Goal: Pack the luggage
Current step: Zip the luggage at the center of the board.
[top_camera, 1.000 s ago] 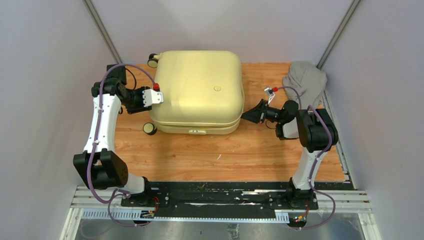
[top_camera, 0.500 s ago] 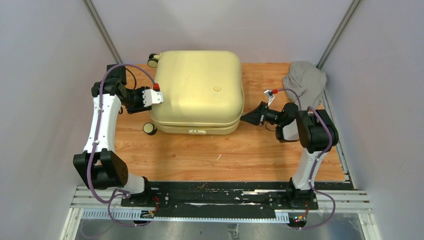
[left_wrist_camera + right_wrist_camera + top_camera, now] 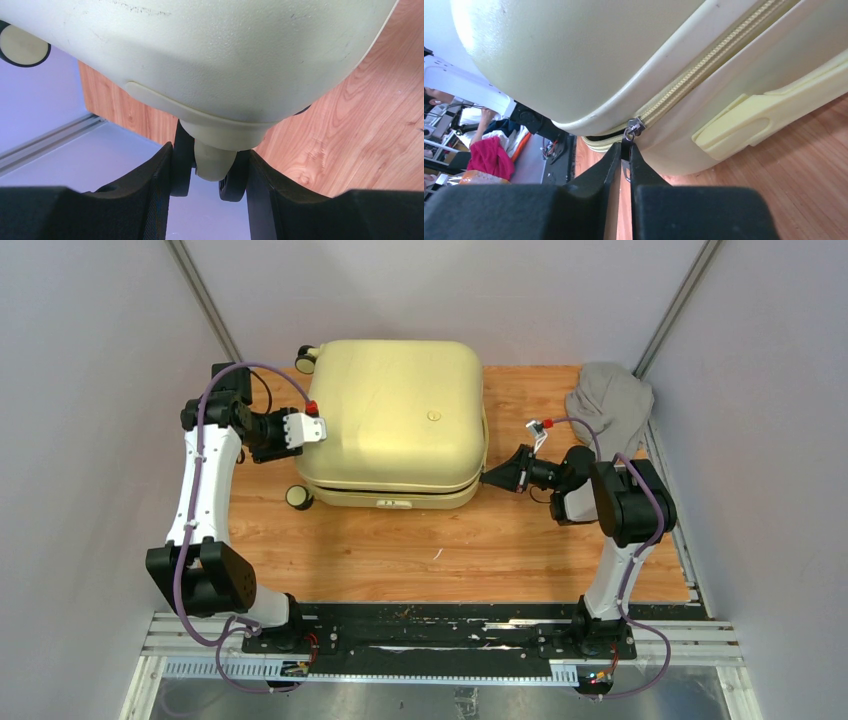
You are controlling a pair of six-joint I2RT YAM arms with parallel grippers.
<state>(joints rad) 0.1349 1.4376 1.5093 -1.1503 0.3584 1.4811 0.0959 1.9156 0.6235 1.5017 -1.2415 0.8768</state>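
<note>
The luggage (image 3: 395,420) lies with its lid down at the back of the bench (image 3: 400,550), but the grey cloth (image 3: 610,400) still sits outside it in the far right corner. The left claw (image 3: 310,430) is half open and holds a wheel (image 3: 214,162). The right claw (image 3: 490,476) pinches the zip pull (image 3: 630,131), with the zip only partly done up. There is bare wood in front to move in, but the side walls and the left bench edge are close.

Robotics lab test cell.
Grey panels (image 3: 90,360) on aluminium posts (image 3: 205,300) enclose a wood-grain table (image 3: 500,540) with a mounting rail (image 3: 400,668) along its near edge.
</note>
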